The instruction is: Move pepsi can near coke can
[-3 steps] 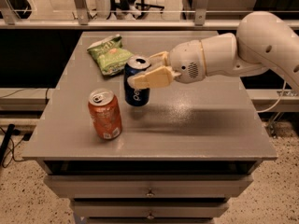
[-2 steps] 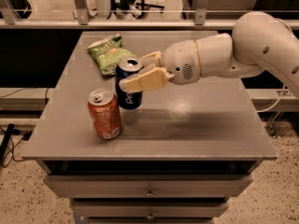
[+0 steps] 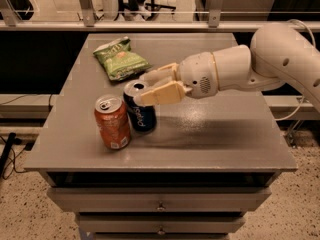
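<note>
The dark blue pepsi can (image 3: 141, 115) stands upright on the grey table (image 3: 210, 139), just right of and slightly behind the orange-red coke can (image 3: 112, 122); the two cans almost touch. My gripper (image 3: 156, 84) reaches in from the right at the pepsi can's top. One cream finger (image 3: 162, 92) lies across the near side of the can's rim and the other (image 3: 159, 74) sits behind it, so the fingers are shut on the pepsi can. The coke can stands upright near the table's front left.
A green chip bag (image 3: 120, 59) lies at the back left of the table. The table's front edge is close below the cans, with drawers (image 3: 160, 204) under it. A railing (image 3: 150, 24) runs behind the table.
My gripper has carried the pepsi can left and toward the front, from near the chip bag to right beside the coke can. The coke can and chip bag have not moved.
</note>
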Controlling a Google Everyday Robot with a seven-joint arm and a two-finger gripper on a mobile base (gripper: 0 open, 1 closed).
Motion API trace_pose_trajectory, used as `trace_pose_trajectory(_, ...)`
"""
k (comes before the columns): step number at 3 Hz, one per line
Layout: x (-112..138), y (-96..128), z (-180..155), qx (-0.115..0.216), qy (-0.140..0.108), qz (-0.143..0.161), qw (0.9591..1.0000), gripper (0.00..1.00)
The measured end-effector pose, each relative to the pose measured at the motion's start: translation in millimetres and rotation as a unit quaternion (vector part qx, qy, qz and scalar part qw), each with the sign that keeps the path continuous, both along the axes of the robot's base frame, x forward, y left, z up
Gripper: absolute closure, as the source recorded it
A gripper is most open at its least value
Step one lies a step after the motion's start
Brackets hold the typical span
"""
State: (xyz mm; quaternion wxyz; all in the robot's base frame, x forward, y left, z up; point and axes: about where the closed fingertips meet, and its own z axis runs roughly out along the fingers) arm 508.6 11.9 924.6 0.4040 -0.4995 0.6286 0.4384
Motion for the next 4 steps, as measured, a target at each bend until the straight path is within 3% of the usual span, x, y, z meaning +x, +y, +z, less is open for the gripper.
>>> trace_pose_trajectory(2, 2.1, -12.2, -19.0, -0.007, 0.028, 0.004, 0.9996, 0.96)
trace_pose_trajectory(3, 2.1, -12.2, -17.6, -0.007, 0.028, 0.004, 0.9996, 0.92)
trace_pose_trajectory(4, 2.1, -12.3, -17.5, -0.007, 0.029, 0.004, 0.9996, 0.68)
